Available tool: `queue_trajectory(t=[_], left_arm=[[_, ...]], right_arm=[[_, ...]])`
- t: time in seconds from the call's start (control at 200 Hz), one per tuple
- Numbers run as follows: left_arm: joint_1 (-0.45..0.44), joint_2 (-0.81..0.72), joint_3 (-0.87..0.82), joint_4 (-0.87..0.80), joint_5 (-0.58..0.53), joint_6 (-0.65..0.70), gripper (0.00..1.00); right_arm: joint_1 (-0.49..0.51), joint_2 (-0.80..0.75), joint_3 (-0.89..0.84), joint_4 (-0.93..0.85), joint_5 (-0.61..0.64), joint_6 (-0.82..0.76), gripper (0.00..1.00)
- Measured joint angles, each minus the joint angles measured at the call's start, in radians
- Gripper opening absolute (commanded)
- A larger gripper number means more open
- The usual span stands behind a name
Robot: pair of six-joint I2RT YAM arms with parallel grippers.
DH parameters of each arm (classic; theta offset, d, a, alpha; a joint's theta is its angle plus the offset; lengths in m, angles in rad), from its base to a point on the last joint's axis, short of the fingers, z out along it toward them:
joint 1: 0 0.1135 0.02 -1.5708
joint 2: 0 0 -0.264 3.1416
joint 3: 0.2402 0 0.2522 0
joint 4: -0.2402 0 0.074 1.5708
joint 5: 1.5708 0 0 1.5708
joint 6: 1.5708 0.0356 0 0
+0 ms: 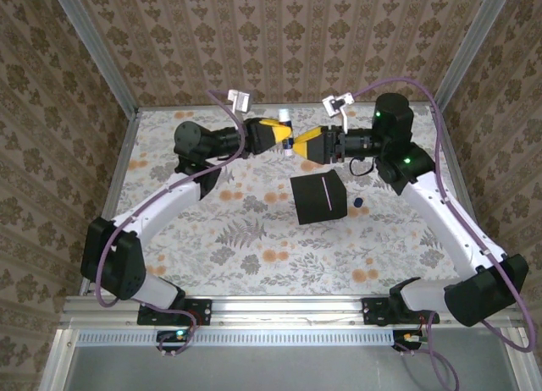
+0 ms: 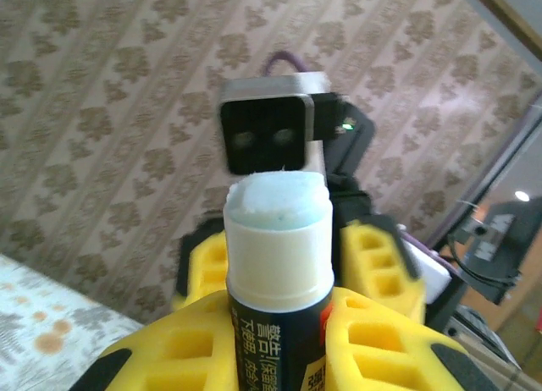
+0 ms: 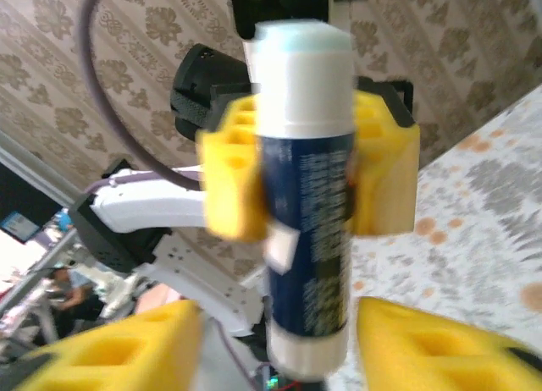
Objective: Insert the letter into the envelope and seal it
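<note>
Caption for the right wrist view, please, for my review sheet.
The left gripper clamps the uncapped glue stick at mid-body; the right gripper stands open around its base.

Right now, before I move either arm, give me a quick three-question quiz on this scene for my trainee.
1. True or false: the black envelope lies on the table, in neither hand.
2. The glue stick is clamped by: A) the left hand B) the right hand C) neither.
3. Short answer: what small thing lies on the table just right of the envelope in the top view?

Key
1. True.
2. A. The left hand grips the stick at its middle, while the right hand's fingers stand apart from it.
3. A blue cap.
</note>
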Motion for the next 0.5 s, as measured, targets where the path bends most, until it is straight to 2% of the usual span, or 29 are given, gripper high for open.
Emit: queue_trajectory(t=[0.06,0.145,0.32,0.5], left_arm=[[0.032,-0.011,-0.021,-0.033,-0.011,0.015,0.00],[0.069,-0.022,-0.048,-0.070,-0.047,0.026,0.00],[0.095,-0.039,-0.111,-0.099,-0.167,0.038,0.00],[0.098,-0.099,-0.213,-0.146,-0.393,0.063,0.00]], right_arm=[[-0.022,-0.015,-0.003,-0.002,0.003,0.005,0.91],[-0.045,-0.041,-0.020,0.000,0.008,0.007,1.00],[-0.060,-0.060,-0.092,0.042,0.074,0.068,1.00],[-0.059,-0.036,-0.234,0.216,0.209,0.243,0.99]])
